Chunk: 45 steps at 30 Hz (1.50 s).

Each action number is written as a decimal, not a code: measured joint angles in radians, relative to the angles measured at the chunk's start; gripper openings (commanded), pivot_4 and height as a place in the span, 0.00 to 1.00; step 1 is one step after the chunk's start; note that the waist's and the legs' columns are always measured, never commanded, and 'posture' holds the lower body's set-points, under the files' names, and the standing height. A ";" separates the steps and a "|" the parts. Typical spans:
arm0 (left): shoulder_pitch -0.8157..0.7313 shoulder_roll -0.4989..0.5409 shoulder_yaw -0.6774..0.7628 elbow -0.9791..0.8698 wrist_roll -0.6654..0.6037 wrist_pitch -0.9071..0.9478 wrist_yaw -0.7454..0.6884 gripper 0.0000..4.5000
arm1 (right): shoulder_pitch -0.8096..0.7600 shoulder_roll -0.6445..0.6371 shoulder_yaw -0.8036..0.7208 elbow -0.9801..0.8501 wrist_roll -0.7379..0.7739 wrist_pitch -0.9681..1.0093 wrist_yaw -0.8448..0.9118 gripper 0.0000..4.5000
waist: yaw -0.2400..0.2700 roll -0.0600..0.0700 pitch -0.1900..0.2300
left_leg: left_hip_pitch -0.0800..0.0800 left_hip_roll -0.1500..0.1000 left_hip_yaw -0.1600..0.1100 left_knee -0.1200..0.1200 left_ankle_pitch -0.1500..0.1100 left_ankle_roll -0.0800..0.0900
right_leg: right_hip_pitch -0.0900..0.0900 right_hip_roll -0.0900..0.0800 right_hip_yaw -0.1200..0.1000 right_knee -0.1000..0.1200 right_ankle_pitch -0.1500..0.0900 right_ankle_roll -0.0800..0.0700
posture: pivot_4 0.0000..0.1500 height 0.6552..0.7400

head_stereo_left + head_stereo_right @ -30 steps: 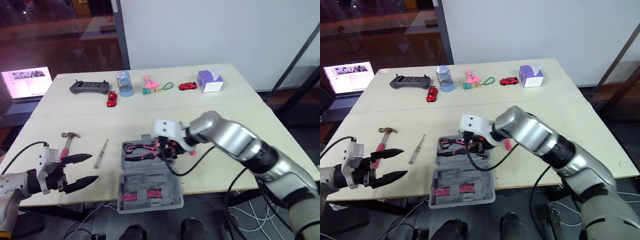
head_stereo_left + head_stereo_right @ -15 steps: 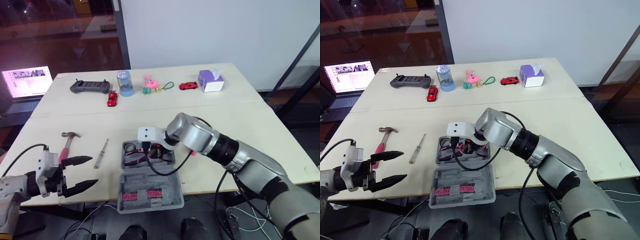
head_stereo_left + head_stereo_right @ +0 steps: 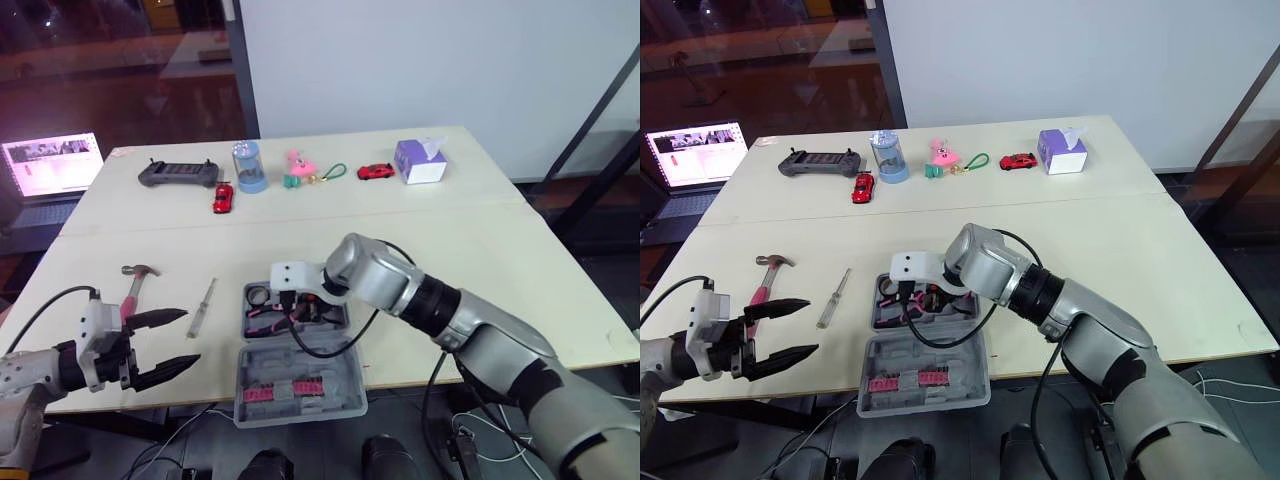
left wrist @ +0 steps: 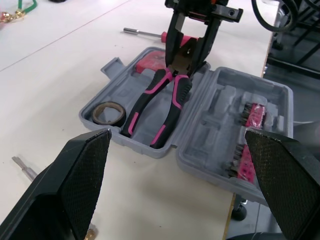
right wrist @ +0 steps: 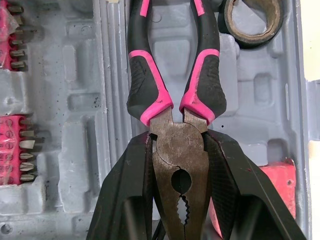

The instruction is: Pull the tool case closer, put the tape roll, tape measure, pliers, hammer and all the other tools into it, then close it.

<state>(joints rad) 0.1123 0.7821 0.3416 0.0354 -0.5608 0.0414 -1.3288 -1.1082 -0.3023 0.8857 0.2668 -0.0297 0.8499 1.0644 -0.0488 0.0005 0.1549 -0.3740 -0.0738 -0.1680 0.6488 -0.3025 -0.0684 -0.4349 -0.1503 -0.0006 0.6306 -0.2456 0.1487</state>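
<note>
pliers [image 5: 172,150]: pink-black handles, grey head

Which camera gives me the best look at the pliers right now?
The right wrist view: the pliers sit close up, head pinched in the right claw, handles lying in the tool case. The left wrist view shows them whole but farther off. In both eye views they are small, partly behind the arm.

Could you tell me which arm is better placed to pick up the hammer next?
Left: the left gripper is open near the hammer, while the right gripper is at the tool case, closed on the pliers.
</note>
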 measured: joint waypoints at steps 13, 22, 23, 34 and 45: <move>0.005 0.000 0.000 -0.018 -0.001 0.014 0.016 1.00 | 0.049 0.036 -0.034 0.093 -0.048 -0.067 0.002 0.22 | -0.020 0.000 0.000 | 0.000 0.000 0.000 0.000 0.000 0.000 | 0.000 0.000 0.000 0.000 0.000 0.000 | 1.00 1.00; 0.009 0.000 0.000 -0.018 0.000 0.017 0.024 1.00 | 0.073 0.057 -0.090 0.133 -0.084 -0.089 -0.016 0.96 | -0.020 0.000 0.000 | 0.000 0.000 0.000 0.000 0.000 0.000 | 0.000 0.000 0.000 0.000 0.000 0.000 | 1.00 1.00; 0.008 0.000 0.000 -0.018 0.000 0.018 0.024 1.00 | 0.073 0.058 -0.101 0.132 -0.083 -0.085 -0.013 0.96 | -0.020 0.000 0.000 | 0.000 0.000 0.000 0.000 0.000 0.000 | 0.000 0.000 0.000 0.000 0.000 0.000 | 1.00 1.00; -0.015 0.000 -0.001 -0.014 0.000 0.024 0.036 1.00 | 0.263 0.121 -0.278 -0.155 -0.006 0.100 -0.132 0.35 | -0.018 0.000 0.000 | 0.000 0.000 -0.001 -0.001 0.000 0.000 | 0.000 -0.001 0.000 0.000 0.000 0.000 | 1.00 1.00; -0.013 0.000 -0.001 -0.014 0.000 0.042 0.046 1.00 | 0.426 0.143 -0.312 -0.199 -0.008 0.016 -0.321 0.01 | -0.020 0.000 0.000 | 0.000 0.000 0.000 0.000 0.000 0.000 | 0.000 0.000 0.000 0.000 0.000 0.000 | 1.00 1.00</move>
<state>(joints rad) 0.0996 0.7820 0.3407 0.0214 -0.5608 0.0833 -1.2827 -0.6821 -0.1595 0.5740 0.0677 -0.0378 0.8664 0.7437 -0.0687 0.0002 0.1545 -0.3736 -0.0741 -0.1681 0.6486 -0.3025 -0.0686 -0.4346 -0.1506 -0.0002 0.6310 -0.2456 0.1486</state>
